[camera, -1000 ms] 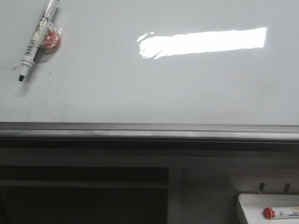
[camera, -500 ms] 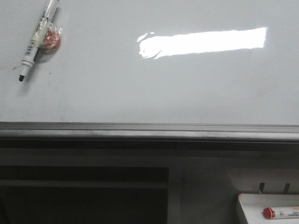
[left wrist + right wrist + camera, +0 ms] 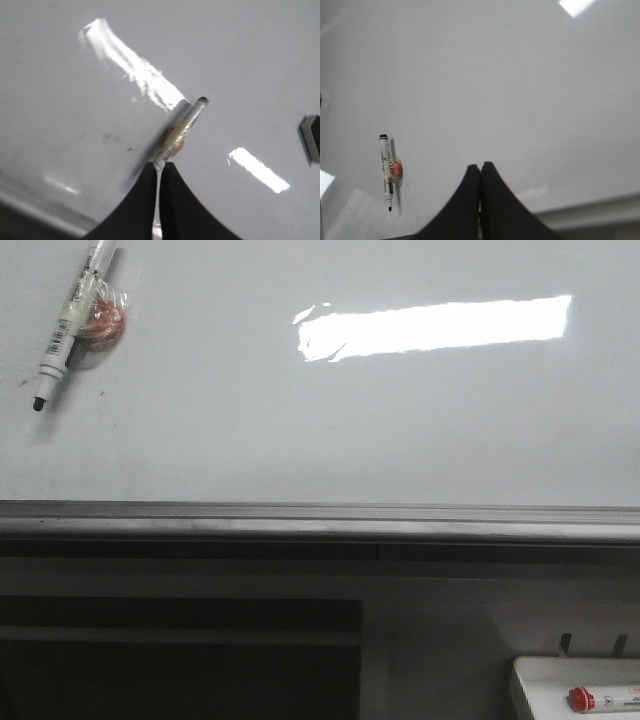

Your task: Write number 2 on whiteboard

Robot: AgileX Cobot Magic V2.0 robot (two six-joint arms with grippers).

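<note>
One marker sits at the upper left of the front view, slanted with its black tip lowest, a red blob of tape at its side; it has shifted slightly up and left since half a second ago, and the small tray with the red-capped marker at the lower right sits a little lower in frame. No number 2 shows on the whiteboard, which is bare from the marker across to the right edge, bounded below by the grey rail.

Left wrist view: the left gripper has its dark fingers nearly together, closed on nothing, the marker on the board beyond their tips.

Right wrist view: the right gripper has its fingers pressed together on nothing, well apart from the marker at the lower left.
</note>
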